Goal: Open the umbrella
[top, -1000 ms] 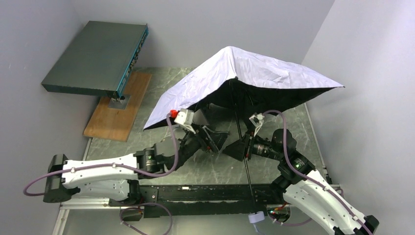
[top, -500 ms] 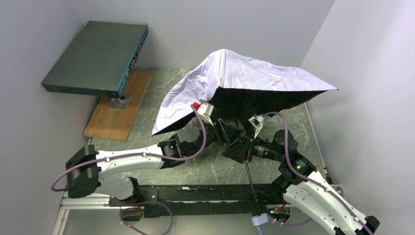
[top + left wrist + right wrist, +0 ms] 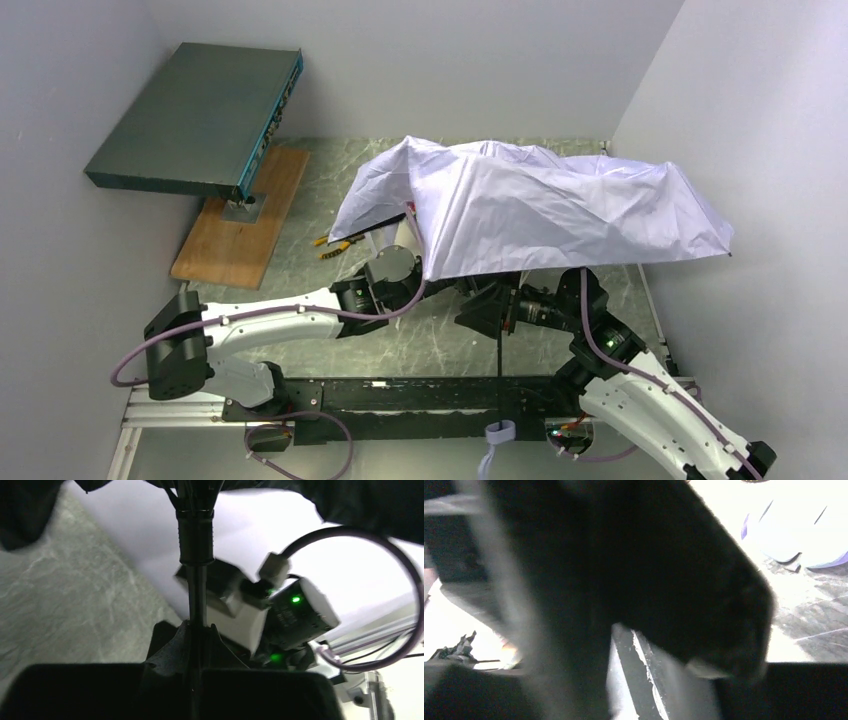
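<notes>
Top view: umbrella hangs centre-right over the surface. Its canopy is spread but slack and creased, with the left edge folded in. The shaft runs near, to the handle. Partly under the canopy, the left gripper looks clamped on the shaft.

Left wrist: shaft rises to the runner. The left gripper is closed on the shaft.

Right wrist: mostly a dark blur.

Judged mostly open; the runner seems unlatched, and the canopy needs tensioning.

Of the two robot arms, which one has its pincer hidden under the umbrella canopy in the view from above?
The left arm: its end is hidden beneath the umbrella. The right pincer shows below the canopy edge.
</notes>
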